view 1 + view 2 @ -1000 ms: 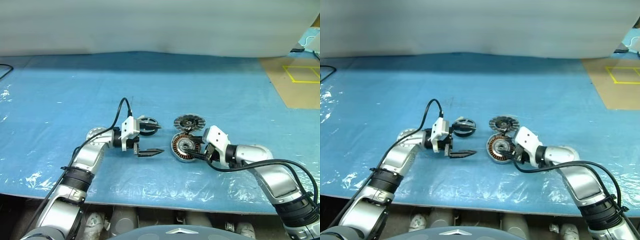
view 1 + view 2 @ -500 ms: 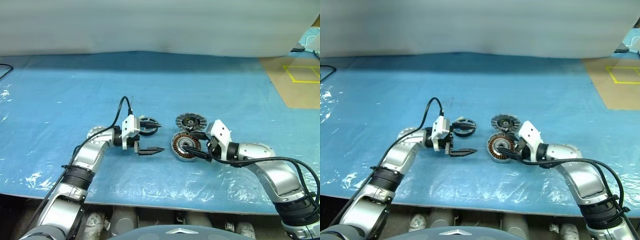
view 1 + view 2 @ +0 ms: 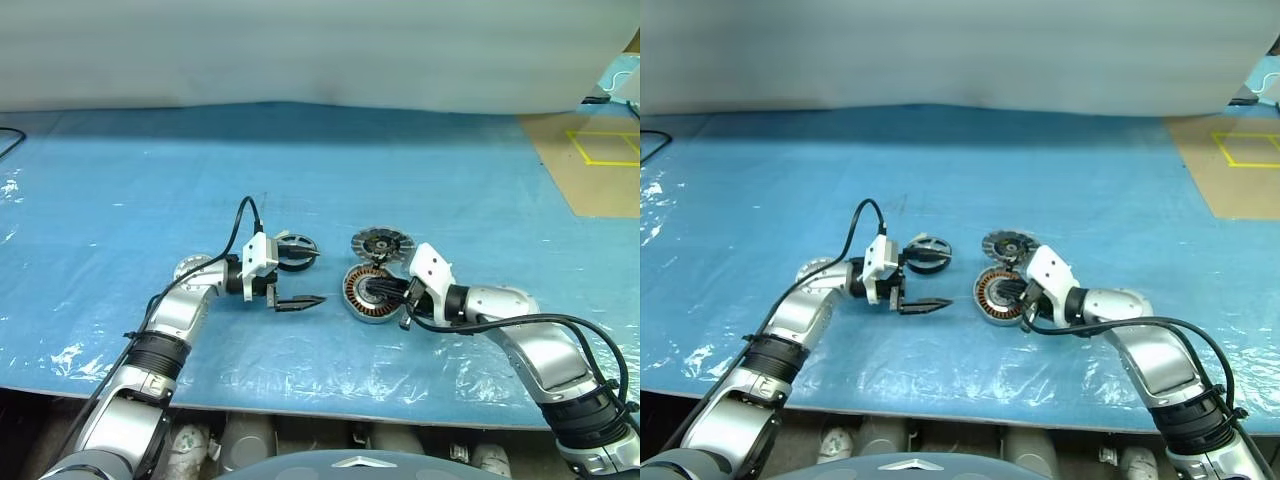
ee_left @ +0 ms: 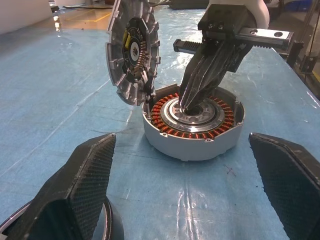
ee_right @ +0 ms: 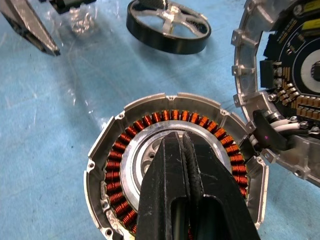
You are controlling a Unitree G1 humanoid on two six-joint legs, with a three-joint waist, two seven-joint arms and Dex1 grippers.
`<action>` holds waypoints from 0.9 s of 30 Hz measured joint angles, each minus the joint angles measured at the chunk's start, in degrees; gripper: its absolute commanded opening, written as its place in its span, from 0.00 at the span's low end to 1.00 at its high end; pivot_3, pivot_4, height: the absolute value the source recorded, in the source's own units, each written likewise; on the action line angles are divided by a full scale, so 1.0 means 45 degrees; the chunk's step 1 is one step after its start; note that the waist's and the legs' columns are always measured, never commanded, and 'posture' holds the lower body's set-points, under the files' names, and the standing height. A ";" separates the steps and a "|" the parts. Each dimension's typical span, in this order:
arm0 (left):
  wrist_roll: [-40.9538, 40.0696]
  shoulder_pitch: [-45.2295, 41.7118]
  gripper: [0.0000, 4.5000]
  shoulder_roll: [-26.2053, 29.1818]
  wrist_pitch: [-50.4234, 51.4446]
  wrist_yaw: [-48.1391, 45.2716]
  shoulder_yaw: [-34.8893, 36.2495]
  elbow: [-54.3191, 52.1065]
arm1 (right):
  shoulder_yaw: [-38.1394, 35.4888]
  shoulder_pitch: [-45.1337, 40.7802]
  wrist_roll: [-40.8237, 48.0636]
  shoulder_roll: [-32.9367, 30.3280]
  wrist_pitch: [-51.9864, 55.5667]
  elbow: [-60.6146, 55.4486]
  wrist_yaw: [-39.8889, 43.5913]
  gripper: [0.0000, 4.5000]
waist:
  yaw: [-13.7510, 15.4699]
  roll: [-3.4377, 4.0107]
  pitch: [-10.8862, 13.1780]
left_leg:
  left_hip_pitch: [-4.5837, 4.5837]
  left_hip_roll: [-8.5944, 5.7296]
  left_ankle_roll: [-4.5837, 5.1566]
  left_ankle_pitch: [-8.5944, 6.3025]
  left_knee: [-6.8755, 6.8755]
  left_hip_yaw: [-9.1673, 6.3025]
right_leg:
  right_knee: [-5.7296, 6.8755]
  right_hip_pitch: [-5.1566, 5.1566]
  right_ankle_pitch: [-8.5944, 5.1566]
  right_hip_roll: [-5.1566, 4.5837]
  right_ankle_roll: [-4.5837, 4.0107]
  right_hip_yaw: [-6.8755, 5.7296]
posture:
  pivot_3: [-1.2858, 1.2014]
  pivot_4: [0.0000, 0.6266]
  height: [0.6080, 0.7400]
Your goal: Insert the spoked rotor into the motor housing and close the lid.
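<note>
- I have the right claw [image 5: 182,150] pressed shut, fingers together, tips over the central hub of the motor housing [image 3: 372,294]; it grips nothing that I can see
- The motor housing lies flat on the blue plastic-covered surface [image 3: 120,190], open side up, its ring of copper windings uncovered
- The lid [image 3: 381,243] is open, at the far edge of the housing and touching it; in the left wrist view it stands tilted up beside the housing rim, inner face with wiring towards the housing
- My left claw [image 3: 297,276] is spread wide and level, pointing towards the housing, with nothing between its fingers
- The spoked rotor [image 5: 167,32] rests on the surface, apart from the housing on its left; from the head view it sits just beyond the far finger of my left claw, and I cannot tell if they touch
- A black cable [image 3: 238,226] loops up from the left wrist
</note>
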 measured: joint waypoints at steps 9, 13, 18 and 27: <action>-0.0004 -0.0002 1.00 0.0130 0.0023 -0.0004 0.0032 -0.0013 | 0.0698 -0.0064 -0.1302 -0.1082 -0.1446 0.0357 0.0567 0.01 | 0.0033 -0.0003 -0.0002 | 0.0005 0.0000 0.0001 -0.0001 -0.0003 -0.0001 | -0.0012 0.0012 0.0000 0.0000 0.0000 -0.0002 | 0.52 0.24 1.00; -0.0003 -0.0080 1.00 0.0125 0.0022 0.0017 0.0043 0.0020 | 0.0677 -0.0167 -0.1455 -0.1075 -0.1686 0.0465 0.0586 0.01 | 0.0042 -0.0020 -0.0012 | 0.0031 0.0000 0.0002 -0.0001 -0.0003 -0.0002 | -0.0014 0.0044 0.0000 -0.0001 0.0000 -0.0001 | 0.52 0.24 1.00; -0.0201 0.0231 1.00 0.0227 0.0168 0.0355 0.0547 -0.0233 | -0.0111 0.0503 -0.0309 -0.0645 -0.1258 0.0296 0.0737 0.01 | 0.0053 -0.0018 -0.0011 | 0.0024 0.0000 0.0003 -0.0002 -0.0014 -0.0002 | -0.0031 0.0036 -0.0001 -0.0001 0.0000 -0.0002 | 0.52 0.24 1.00; -0.0950 0.0004 1.00 0.0426 0.1270 0.0953 0.1825 -0.0159 | -0.2543 0.0983 0.3585 -0.0941 0.2219 -0.2362 0.0776 0.01 | 0.0114 -0.0015 -0.0009 | -0.0016 0.0002 0.0004 -0.0001 -0.0008 -0.0002 | -0.0023 -0.0007 0.0001 0.0002 -0.0003 -0.0004 | 0.52 0.24 1.00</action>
